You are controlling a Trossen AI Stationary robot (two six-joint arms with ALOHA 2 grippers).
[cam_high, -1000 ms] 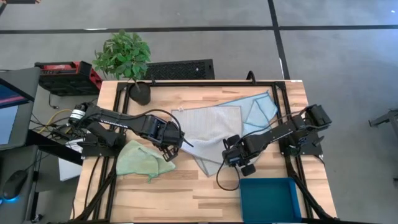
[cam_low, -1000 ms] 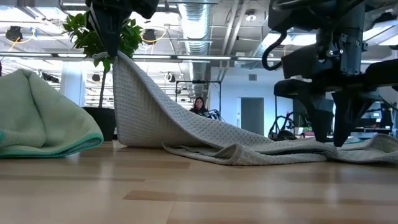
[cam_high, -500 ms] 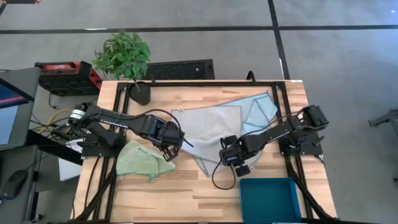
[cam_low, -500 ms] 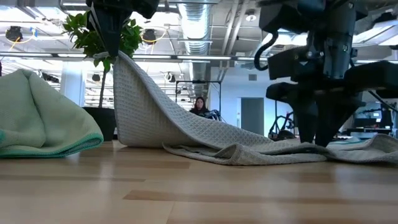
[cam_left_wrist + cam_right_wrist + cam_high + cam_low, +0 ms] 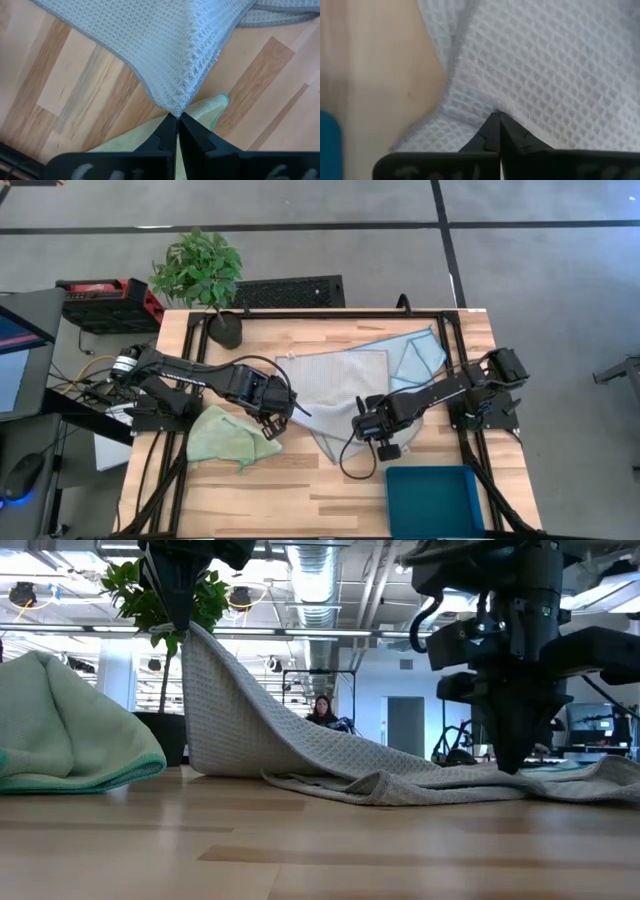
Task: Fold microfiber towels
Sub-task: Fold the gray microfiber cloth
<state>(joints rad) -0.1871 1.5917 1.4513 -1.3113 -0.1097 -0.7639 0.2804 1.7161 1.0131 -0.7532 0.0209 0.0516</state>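
Two spots on the grey towel [image 5: 335, 395], spread mid-table, are pinched. The left gripper [image 5: 177, 119] holds one corner raised; the right gripper [image 5: 496, 118] is clamped on the near edge, low at the table. The fold is starting (judging by the grips); next both should lift and carry that edge across together.

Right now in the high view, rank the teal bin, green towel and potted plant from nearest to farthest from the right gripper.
From the right gripper:
1. Teal bin, at the near right edge.
2. Green towel, left, beyond the left gripper.
3. Potted plant, far left corner.
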